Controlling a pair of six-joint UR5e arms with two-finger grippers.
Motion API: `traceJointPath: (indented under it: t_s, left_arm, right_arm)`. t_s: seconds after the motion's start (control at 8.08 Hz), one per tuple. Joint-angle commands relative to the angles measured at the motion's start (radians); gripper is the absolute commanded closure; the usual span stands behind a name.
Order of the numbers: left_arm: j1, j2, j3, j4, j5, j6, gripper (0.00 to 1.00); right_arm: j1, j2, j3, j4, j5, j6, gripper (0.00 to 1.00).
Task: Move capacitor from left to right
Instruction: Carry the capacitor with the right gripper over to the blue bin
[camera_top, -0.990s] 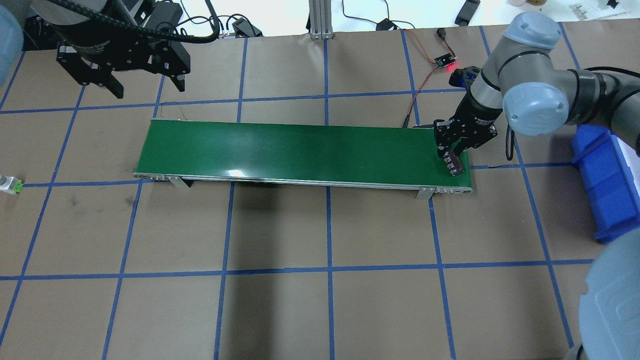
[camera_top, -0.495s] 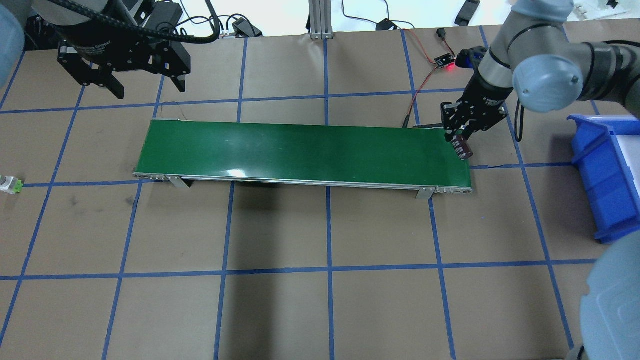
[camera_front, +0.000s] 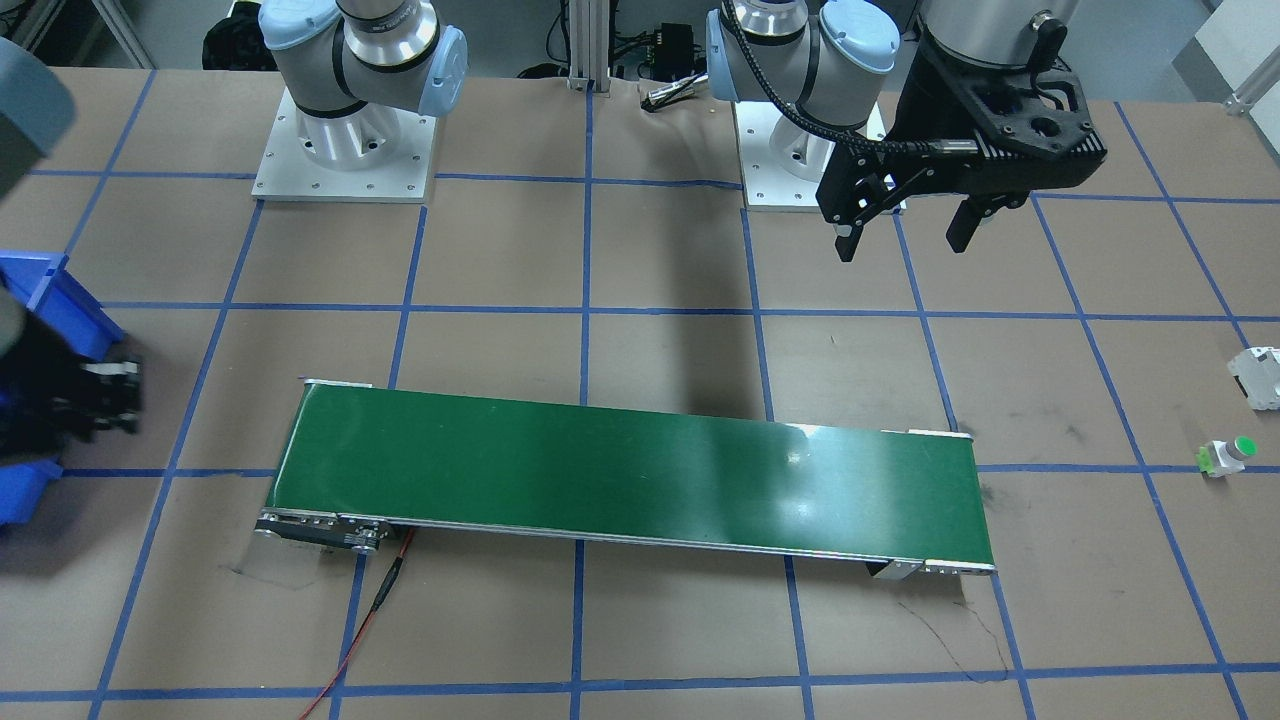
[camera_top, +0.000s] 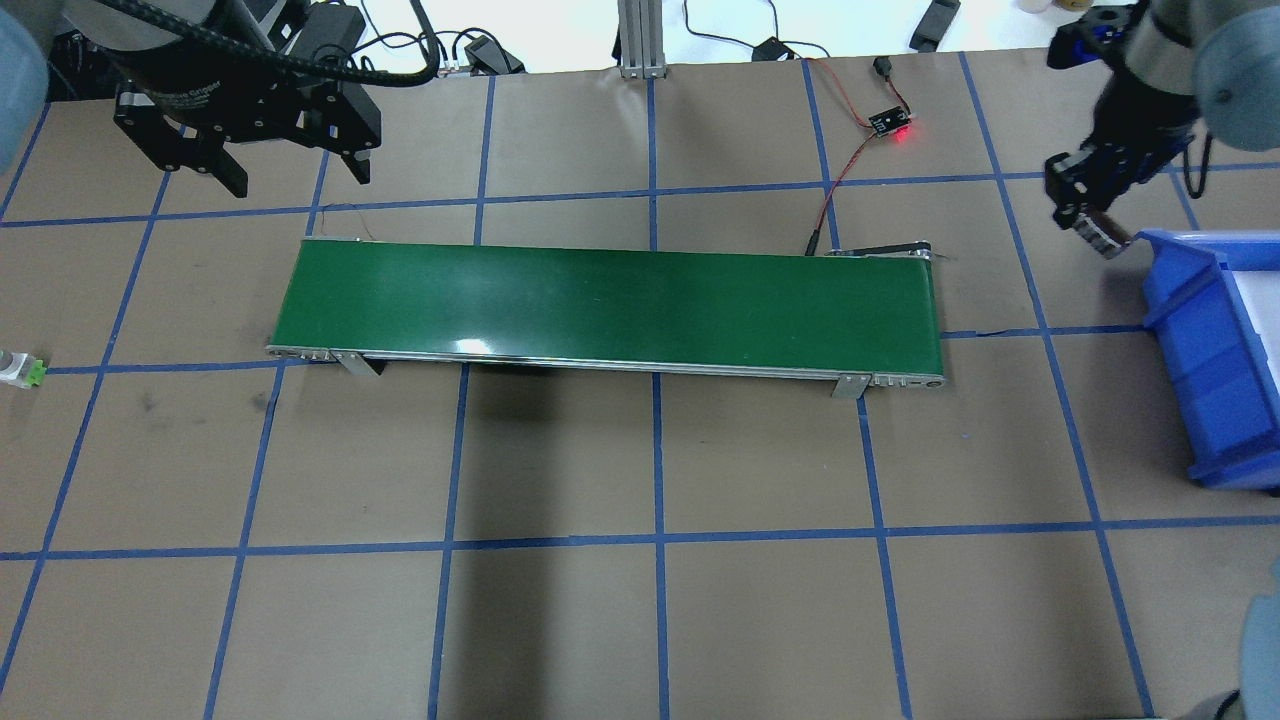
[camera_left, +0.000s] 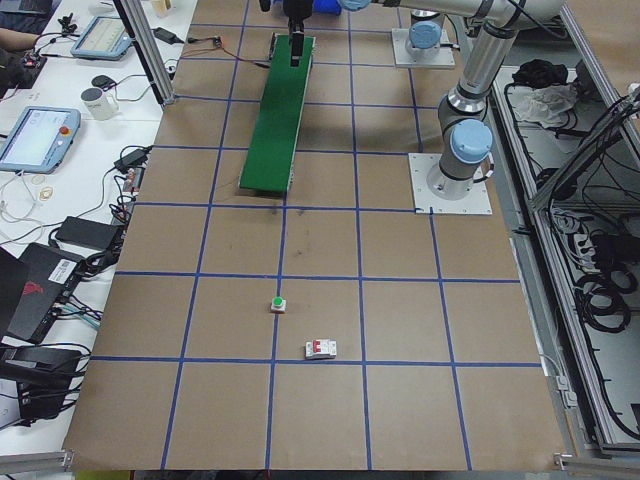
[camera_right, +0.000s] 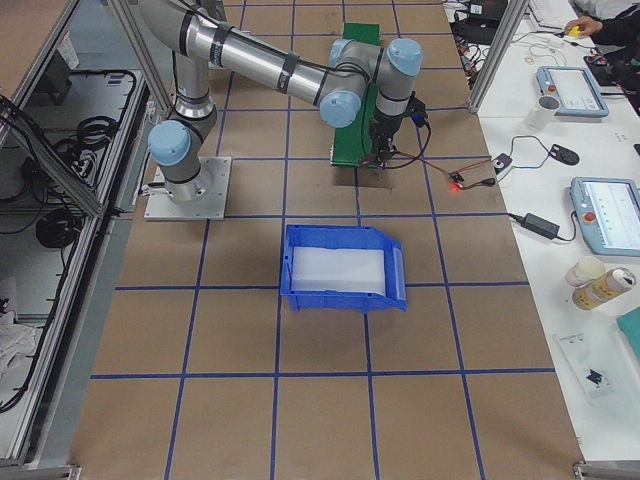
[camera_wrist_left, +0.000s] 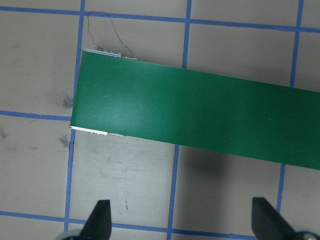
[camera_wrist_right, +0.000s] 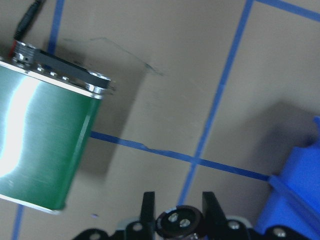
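The capacitor (camera_top: 1101, 236), a small dark cylinder with pale stripes, hangs in my right gripper (camera_top: 1094, 230), which is shut on it. It is held above the table just left of the blue bin (camera_top: 1212, 350), well right of the green belt (camera_top: 610, 300). The right wrist view shows the capacitor's round end (camera_wrist_right: 179, 222) squeezed between the two fingers (camera_wrist_right: 148, 206), with the belt's end (camera_wrist_right: 40, 150) at left and the bin's corner (camera_wrist_right: 300, 185) at right. My left gripper (camera_top: 297, 175) hovers open and holds nothing behind the belt's left end (camera_wrist_left: 200, 110).
A white button with a green cap (camera_front: 1225, 455) and a white boxy block (camera_front: 1262, 377) lie on the table far on my left. A small board with a red light (camera_top: 893, 125) and its red wire lie behind the belt's right end.
My right gripper has lifted the capacitor off the belt's right end and carried it to the right and back, up to the blue bin. The left arm has not moved.
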Motion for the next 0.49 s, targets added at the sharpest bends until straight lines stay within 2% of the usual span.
traceJointPath:
  t_s: [0.0,0.12,0.25,0.37]
  left_arm:
    - [0.001,-0.002,0.001,0.003,-0.001,-0.005,0.00]
    - [0.001,0.001,0.000,0.005,-0.001,-0.003,0.00]
    - [0.001,-0.001,0.000,0.008,-0.001,-0.001,0.00]
    - [0.001,-0.002,0.000,0.008,-0.001,-0.001,0.00]
  right_arm:
    - [-0.218,-0.018,-0.003,-0.017,-0.053,-0.373,1.00]
    - [-0.268,-0.009,-0.001,-0.017,-0.068,-0.442,1.00]
    - [-0.300,0.012,0.011,-0.020,-0.140,-0.473,1.00]
    - [-0.318,0.035,0.041,-0.115,-0.175,-0.495,1.00]
